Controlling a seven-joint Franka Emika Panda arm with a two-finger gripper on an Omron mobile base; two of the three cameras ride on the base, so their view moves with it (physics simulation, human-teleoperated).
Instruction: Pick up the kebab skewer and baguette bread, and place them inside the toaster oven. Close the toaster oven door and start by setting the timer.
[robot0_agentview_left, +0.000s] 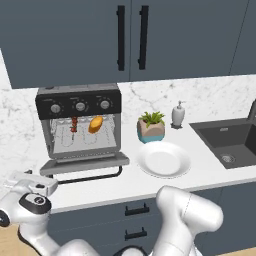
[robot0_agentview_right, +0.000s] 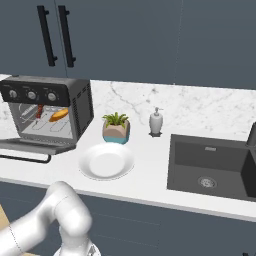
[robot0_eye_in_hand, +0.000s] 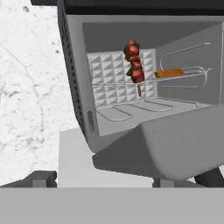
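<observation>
The toaster oven (robot0_agentview_left: 78, 95) stands at the counter's left with its door (robot0_agentview_left: 85, 163) dropped flat open and the black bar handle (robot0_agentview_left: 88, 178) in front. On the wire rack inside, the kebab skewer (robot0_agentview_left: 74, 123) stands on the left and the baguette bread (robot0_agentview_left: 96, 124) lies to its right. The hand view looks slightly down from the left past the door's edge (robot0_eye_in_hand: 175, 140) at the skewer (robot0_eye_in_hand: 134, 65) and baguette (robot0_eye_in_hand: 169, 73). My gripper (robot0_eye_in_hand: 100, 183) is open and empty, low off the counter's front edge, left of the door; the hand (robot0_agentview_left: 31, 189) shows there.
A white plate (robot0_agentview_left: 164, 160) lies right of the oven, with a potted plant (robot0_agentview_left: 151, 126) and soap dispenser (robot0_agentview_left: 178, 114) behind it. A dark sink (robot0_agentview_left: 230, 142) is at the far right. Dark wall cabinets (robot0_agentview_left: 130, 35) hang above the oven.
</observation>
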